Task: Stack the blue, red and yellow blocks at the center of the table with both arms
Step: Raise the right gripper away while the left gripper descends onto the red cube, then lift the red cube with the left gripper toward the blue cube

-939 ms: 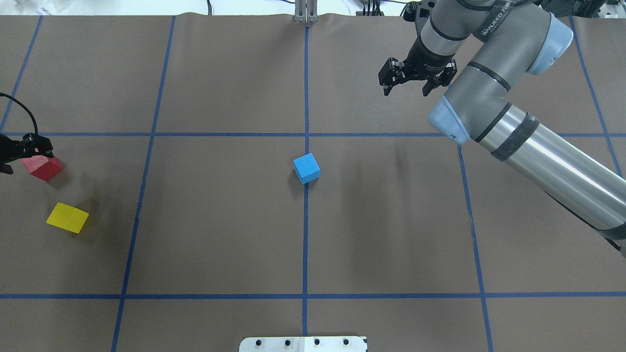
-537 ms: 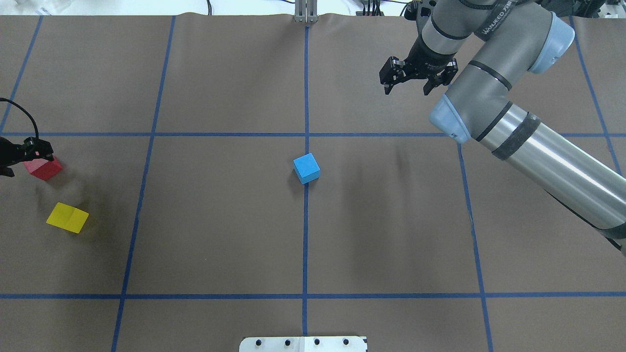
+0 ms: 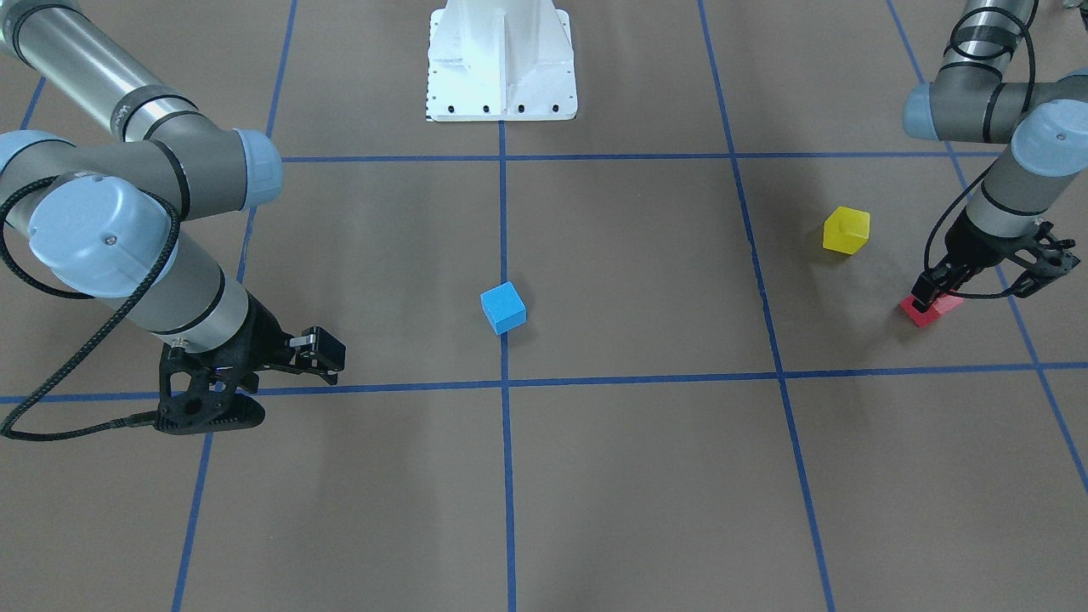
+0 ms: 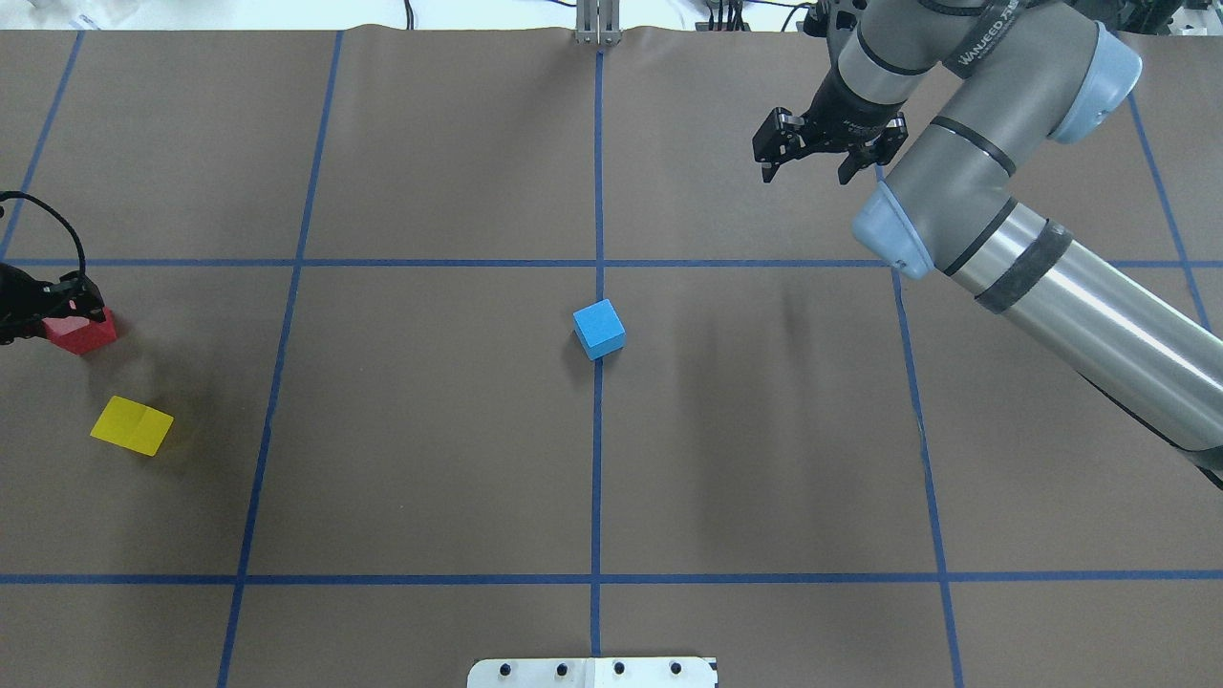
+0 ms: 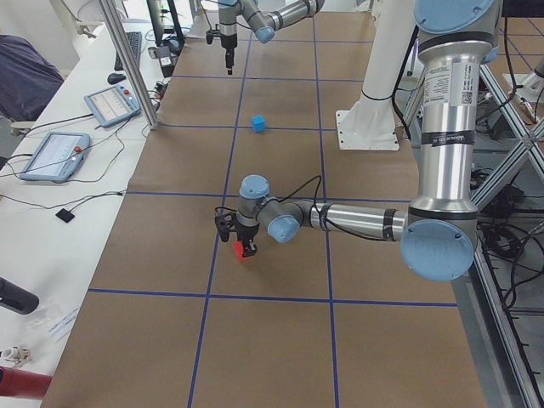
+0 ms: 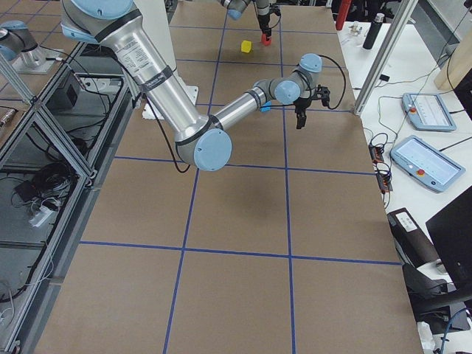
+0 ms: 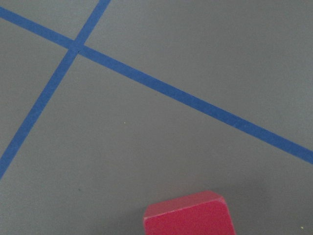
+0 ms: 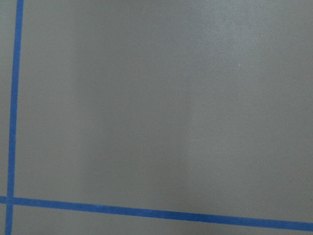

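Observation:
The blue block (image 4: 599, 328) (image 3: 503, 308) sits on the table's centre line. The red block (image 4: 84, 334) (image 3: 931, 309) lies at the far left, and the yellow block (image 4: 132, 425) (image 3: 847, 229) lies near it. My left gripper (image 3: 990, 285) is closing, its jaws around the red block, with one fingertip (image 4: 84, 298) overlapping it. The left wrist view shows the red block (image 7: 188, 215) close below. My right gripper (image 4: 807, 174) (image 3: 285, 387) is open and empty above the far right of the table.
Blue tape lines (image 4: 597, 191) divide the brown table cover into a grid. The robot's white base (image 3: 501, 59) stands at the near edge. A side bench with tablets (image 5: 51, 155) runs along the operators' side.
My left gripper has come in over the red block and covers more of it. My right gripper has drifted slightly right and farther back. The blocks have not moved.

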